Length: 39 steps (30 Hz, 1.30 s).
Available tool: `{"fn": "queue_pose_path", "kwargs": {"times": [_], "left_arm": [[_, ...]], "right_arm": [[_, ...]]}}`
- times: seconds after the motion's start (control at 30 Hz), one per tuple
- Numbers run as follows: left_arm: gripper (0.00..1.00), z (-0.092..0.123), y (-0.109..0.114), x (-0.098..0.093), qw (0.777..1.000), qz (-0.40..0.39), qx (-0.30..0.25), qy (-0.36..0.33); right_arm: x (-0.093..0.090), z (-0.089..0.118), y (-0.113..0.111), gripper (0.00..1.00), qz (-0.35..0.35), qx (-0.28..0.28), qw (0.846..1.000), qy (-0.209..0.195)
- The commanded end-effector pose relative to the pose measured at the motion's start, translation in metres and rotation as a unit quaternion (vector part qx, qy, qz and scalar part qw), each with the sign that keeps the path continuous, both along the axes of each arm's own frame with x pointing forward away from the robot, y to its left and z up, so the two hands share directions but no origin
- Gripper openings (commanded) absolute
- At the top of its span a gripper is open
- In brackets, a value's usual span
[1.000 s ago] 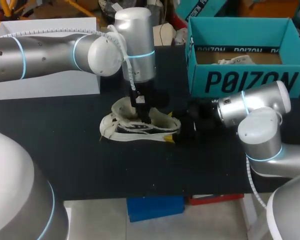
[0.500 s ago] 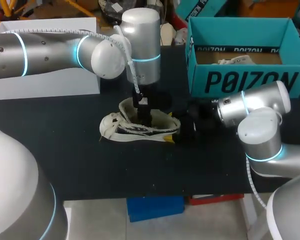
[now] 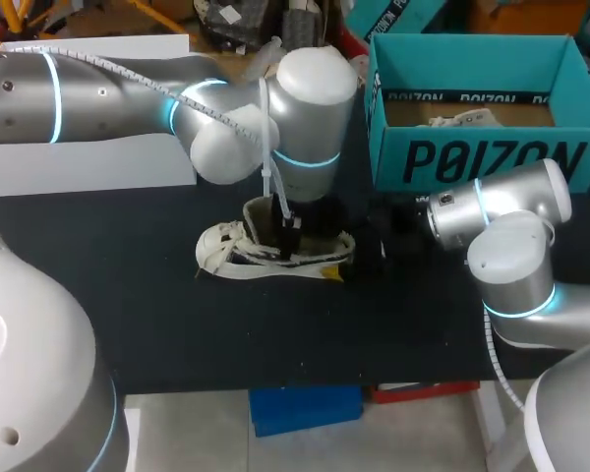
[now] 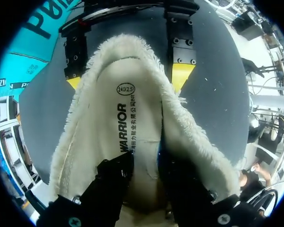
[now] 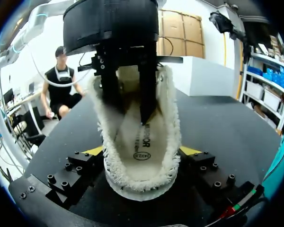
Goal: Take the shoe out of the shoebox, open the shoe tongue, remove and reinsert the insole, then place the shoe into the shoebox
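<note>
The teal shoebox [image 3: 472, 157] stands at the upper right of the counter [image 3: 128, 305], holding the other cream shoe [image 3: 462, 120]. The shoe [image 3: 275, 251] lies outside it at mid-frame. The right tool [image 5: 143, 151] is clamped on the shoe's heel from both sides. The left tool [image 4: 146, 158] reaches into the shoe's opening, its fingers slightly apart over the insole [image 4: 132, 104].

On the table [image 3: 128, 315] the shoe [image 3: 238, 258] lies left of the shoebox [image 3: 472, 157], which seemingly holds the other shoe
</note>
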<state>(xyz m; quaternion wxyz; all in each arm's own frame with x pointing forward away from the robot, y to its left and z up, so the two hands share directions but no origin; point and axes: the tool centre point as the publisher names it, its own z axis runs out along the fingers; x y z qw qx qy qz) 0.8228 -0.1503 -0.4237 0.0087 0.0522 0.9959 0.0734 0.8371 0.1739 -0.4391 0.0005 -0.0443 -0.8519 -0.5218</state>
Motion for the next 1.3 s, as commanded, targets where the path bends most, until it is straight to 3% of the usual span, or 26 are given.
{"fn": "queue_pose_path", "kwargs": {"times": [0.03,0.2,0.43,0.57,0.97,1.3], "left_arm": [[0.36,-0.016,0.001,-0.007,0.996,0.001,0.018,-0.086],[0.36,-0.014,0.011,0.008,0.988,0.022,0.025,-0.153],[0.42,-0.001,0.016,0.026,0.975,0.051,-0.004,-0.217],[0.4,0.006,0.015,0.032,0.968,0.057,-0.025,-0.244],[0.25,0.0,0.013,0.04,0.963,0.067,-0.064,-0.255],[0.24,-0.007,0.007,0.042,0.965,0.06,-0.068,-0.245]], "right_arm": [[0.002,-0.003,-0.001,0.0,-0.001,0.0,1.0,0.001],[0.002,-0.003,-0.001,0.0,-0.001,0.0,1.0,0.001],[0.002,-0.003,-0.001,0.0,-0.001,0.0,1.0,0.001],[0.002,-0.003,-0.001,0.0,-0.001,0.0,1.0,0.001],[0.002,-0.003,-0.001,0.0,-0.001,0.0,1.0,0.001],[0.002,-0.003,-0.001,0.0,-0.001,0.0,1.0,0.001]]}}
